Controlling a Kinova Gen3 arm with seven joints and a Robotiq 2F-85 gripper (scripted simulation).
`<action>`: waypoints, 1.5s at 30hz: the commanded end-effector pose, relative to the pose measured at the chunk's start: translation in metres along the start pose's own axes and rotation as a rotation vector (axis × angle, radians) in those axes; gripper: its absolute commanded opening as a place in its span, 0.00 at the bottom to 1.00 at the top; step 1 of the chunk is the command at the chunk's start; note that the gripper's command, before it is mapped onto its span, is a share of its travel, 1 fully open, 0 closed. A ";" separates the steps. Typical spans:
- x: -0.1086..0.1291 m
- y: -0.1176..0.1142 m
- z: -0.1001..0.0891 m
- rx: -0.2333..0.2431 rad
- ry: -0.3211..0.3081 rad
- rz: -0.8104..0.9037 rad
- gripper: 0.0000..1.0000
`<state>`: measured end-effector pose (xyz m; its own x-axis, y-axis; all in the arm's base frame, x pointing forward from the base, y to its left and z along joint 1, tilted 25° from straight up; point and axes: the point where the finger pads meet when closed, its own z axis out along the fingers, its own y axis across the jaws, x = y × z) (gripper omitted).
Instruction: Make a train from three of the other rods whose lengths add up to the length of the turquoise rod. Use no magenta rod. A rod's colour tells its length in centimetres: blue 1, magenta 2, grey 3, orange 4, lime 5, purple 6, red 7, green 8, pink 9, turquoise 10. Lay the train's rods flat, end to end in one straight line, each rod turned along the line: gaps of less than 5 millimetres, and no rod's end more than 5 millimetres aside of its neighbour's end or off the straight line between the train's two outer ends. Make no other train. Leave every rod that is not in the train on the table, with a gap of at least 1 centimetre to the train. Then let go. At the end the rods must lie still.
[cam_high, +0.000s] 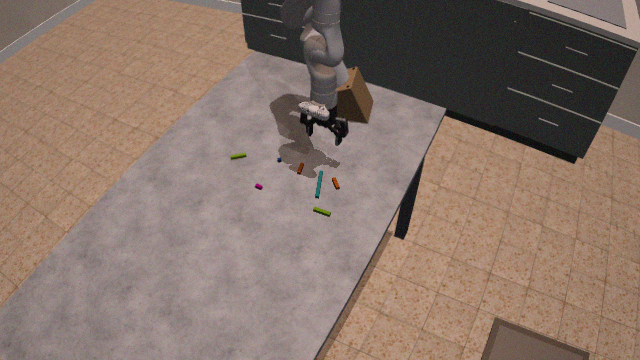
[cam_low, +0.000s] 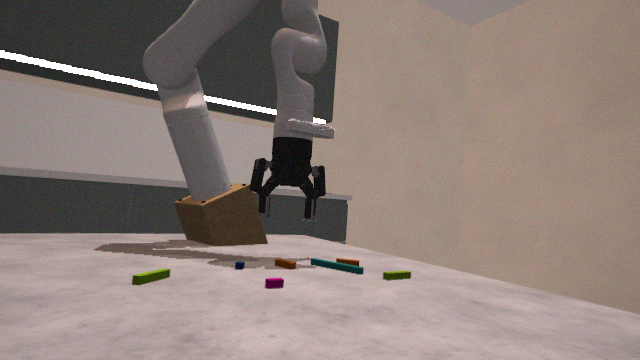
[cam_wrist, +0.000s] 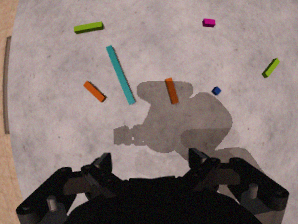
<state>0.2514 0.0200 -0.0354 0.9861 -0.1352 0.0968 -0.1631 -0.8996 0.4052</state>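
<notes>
The turquoise rod (cam_high: 318, 184) lies flat near the table's right side; it also shows in the wrist view (cam_wrist: 121, 74). One orange rod (cam_high: 300, 168) lies to its left and another orange rod (cam_high: 336, 183) to its right. One lime rod (cam_high: 322, 211) lies in front of it, another lime rod (cam_high: 238, 156) far to the left. A small blue rod (cam_high: 279, 160) and a magenta rod (cam_high: 258, 186) lie apart. My gripper (cam_high: 325, 134) (cam_low: 286, 210) hangs open and empty, high above the table, behind the rods.
The arm's tan wedge base (cam_high: 354, 97) stands at the back of the table. The table's right edge (cam_high: 400, 195) runs close to the rods. Dark cabinets (cam_high: 500, 65) stand behind.
</notes>
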 end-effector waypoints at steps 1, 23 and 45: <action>0.002 0.001 -0.001 -0.001 0.006 0.015 1.00; 0.044 0.051 -0.001 0.006 -0.002 0.385 1.00; 0.080 0.124 0.001 0.002 0.010 0.800 1.00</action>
<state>0.3082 -0.1024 0.0204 0.5856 -0.7248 0.3630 -0.8097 -0.5440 0.2200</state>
